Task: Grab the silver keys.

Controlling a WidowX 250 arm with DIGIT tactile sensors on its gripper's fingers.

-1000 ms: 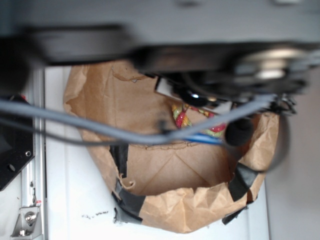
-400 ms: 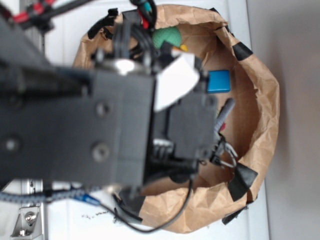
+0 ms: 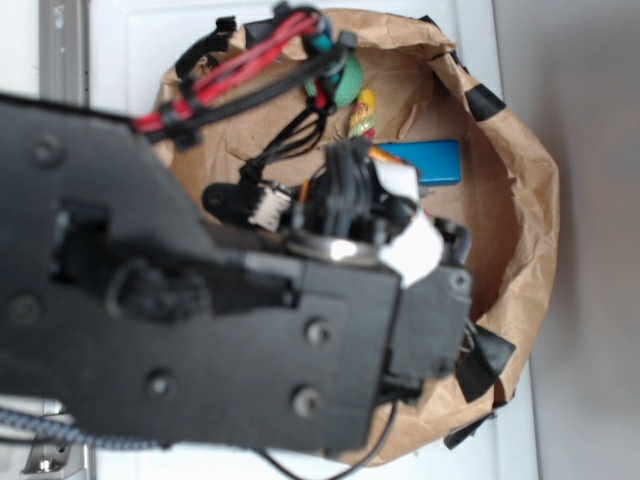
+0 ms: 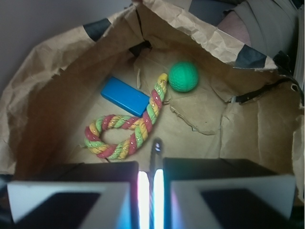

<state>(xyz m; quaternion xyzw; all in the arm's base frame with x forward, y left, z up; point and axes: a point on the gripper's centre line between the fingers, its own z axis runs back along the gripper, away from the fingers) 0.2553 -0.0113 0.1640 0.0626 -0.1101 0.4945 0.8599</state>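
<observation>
Brown paper bag (image 4: 43, 95) holding blue block (image 4: 125, 95), rope toy (image 4: 126, 133) and green ball (image 4: 183, 76).
Fingers (image 4: 71, 191) are pinched together on the silver keys (image 4: 156, 147), a thin grey sliver seen edge-on, glinting at its tip.

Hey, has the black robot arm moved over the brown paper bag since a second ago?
Yes. The black robot arm swung from the top of the exterior view to the lower left, now uncovering the brown paper bag's upper part.
</observation>
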